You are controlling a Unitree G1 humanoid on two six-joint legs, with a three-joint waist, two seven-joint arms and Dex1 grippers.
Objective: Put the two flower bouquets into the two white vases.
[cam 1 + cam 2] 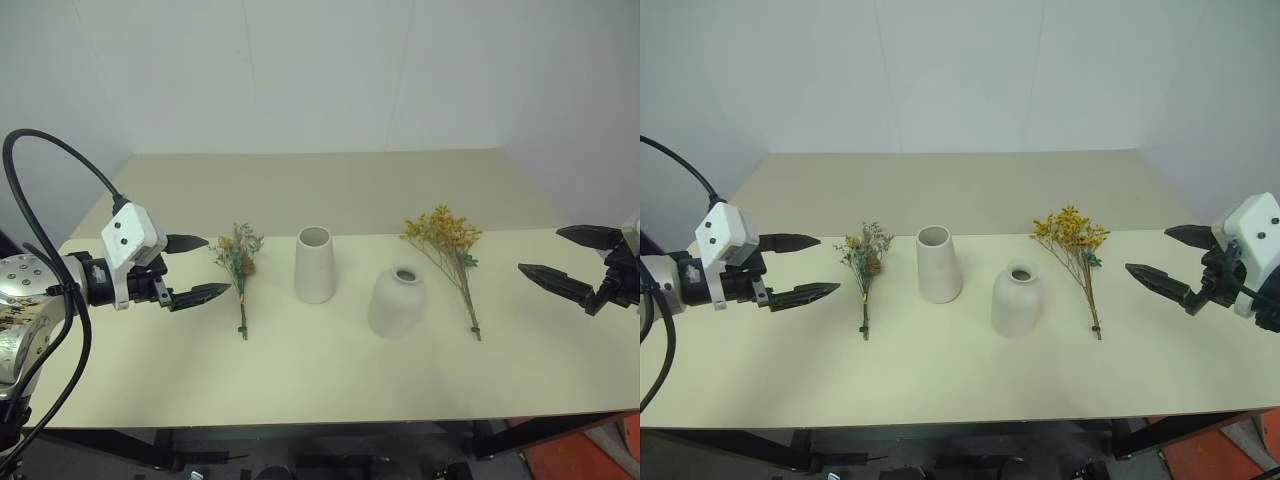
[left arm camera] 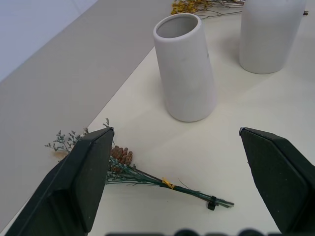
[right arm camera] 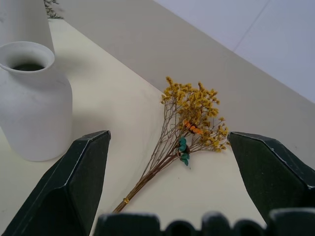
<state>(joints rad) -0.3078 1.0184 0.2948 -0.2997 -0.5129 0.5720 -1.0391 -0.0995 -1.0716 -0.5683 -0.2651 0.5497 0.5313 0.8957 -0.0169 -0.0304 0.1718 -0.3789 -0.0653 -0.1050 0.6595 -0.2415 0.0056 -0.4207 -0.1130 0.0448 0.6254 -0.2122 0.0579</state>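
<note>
- Progress: nothing had been placed. Both vases stood empty on the table [image 1: 330, 370] and both bouquets lay flat on it, so the whole task remained to be done.
- The small mixed bouquet [image 1: 239, 262] lay just ahead of the left gripper [image 1: 198, 269], its blossom end level with the fingertips and its stem running back toward the table's near edge. It was apart from the fingers — no contact was observed.
- The tall tapered vase [image 1: 315, 265] stood upright just past that bouquet as reckoned from the left gripper, mouth open and unobstructed.
- The rounded vase [image 1: 397, 301] stood upright beside the tall one, on the side nearer the right gripper [image 1: 1160, 259], and slightly closer to the near edge.
- The yellow-orange bouquet [image 1: 1074, 246] lay between the rounded vase and the right gripper, near the gripper's tips but clear of them; its stem pointed toward the near edge.
- Left arm: held out over the table's left part, above the surface, gripper roughly level and aimed inward toward the small bouquet. Its fingers stood wide apart and held nothing — confirmed in the left wrist view, where the bouquet lay on the table between and below them.
- Right arm: mirrored pose over the right part of the table, gripper roughly level and aimed inward toward the yellow-orange bouquet. Fingers spread wide, empty.
- Assessment: both arms appeared staged for a first pick, each facing its nearer bouquet; neither had yet descended to stem height.
</note>
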